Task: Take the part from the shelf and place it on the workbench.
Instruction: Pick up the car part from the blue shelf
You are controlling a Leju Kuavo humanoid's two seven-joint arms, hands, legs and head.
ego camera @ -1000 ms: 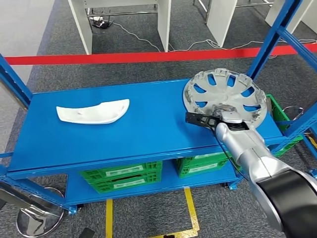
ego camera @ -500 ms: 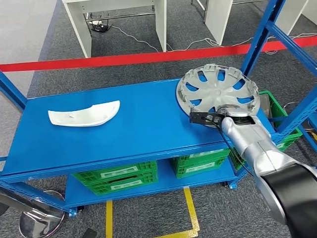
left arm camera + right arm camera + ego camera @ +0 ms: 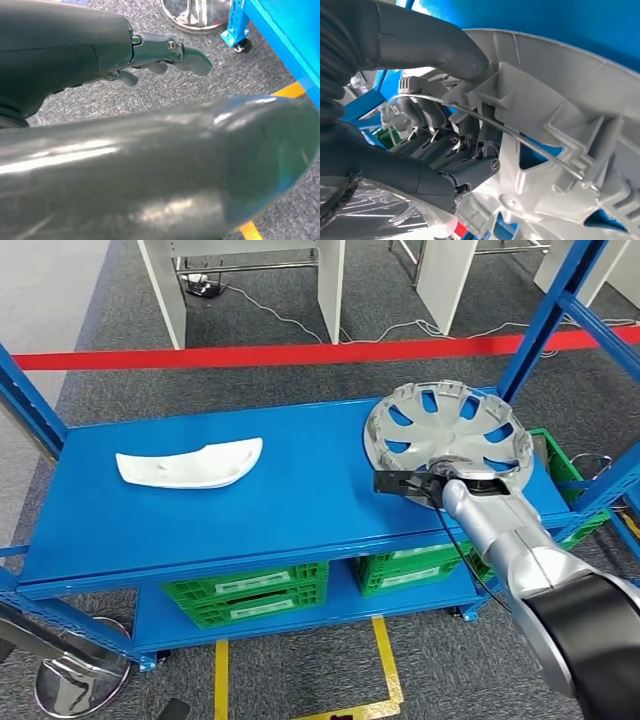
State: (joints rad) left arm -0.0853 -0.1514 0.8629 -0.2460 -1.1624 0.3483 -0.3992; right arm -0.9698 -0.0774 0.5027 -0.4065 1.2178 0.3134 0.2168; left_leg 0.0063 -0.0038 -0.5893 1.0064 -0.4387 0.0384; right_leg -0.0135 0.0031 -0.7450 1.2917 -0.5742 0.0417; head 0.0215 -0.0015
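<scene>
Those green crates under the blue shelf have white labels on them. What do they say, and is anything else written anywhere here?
Nothing here can be read.
Green crates: white labels on their fronts, print too small and blurred to read.
Hubcap, held at its rim by the right hand: no lettering shows.
White part: no marking shows.
Red tape and yellow tape on the floor: plain lines, no text.

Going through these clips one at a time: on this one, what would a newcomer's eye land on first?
First, the round silver plastic hubcap at the right end of the blue metal shelf, with the robot's right hand gripping its near rim; the right wrist view shows the thumb and fingers clamped on the rim. Next, the curved white plastic trim piece lying alone on the shelf's left half, and the red tape line across the grey carpet beyond.
</scene>
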